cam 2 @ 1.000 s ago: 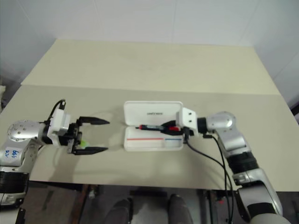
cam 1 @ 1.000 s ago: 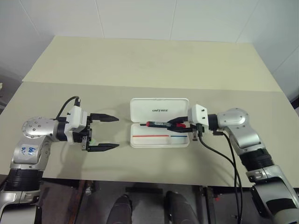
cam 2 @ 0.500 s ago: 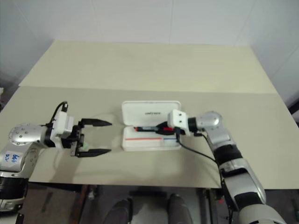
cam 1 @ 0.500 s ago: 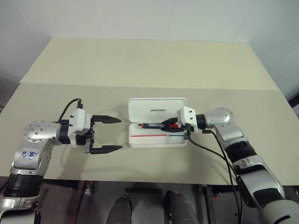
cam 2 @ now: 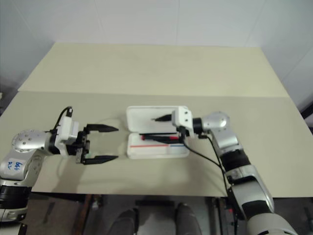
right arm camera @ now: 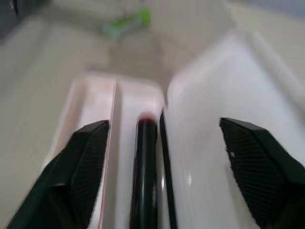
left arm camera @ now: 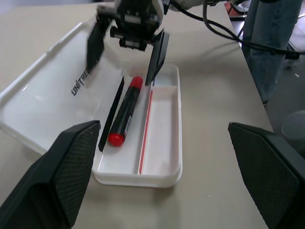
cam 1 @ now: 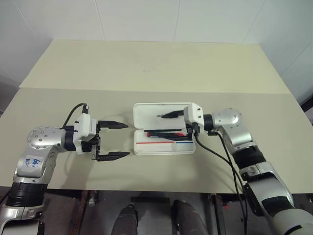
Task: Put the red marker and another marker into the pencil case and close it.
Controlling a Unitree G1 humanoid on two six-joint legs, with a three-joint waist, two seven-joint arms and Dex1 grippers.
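- Red marker lies inside the open pencil case on the table; right pincer gapes above it, empty.
- Left pincer wide; green highlighter beside the case likely comes next.

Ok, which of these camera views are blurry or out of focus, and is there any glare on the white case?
Right wrist view: soft throughout, the red marker and green highlighter smeared. Left wrist view: the marker and case lettering are sharp, though the right gripper shows motion blur. Eye views: even lighting, faint shadows, no strong glare on the pencil case.
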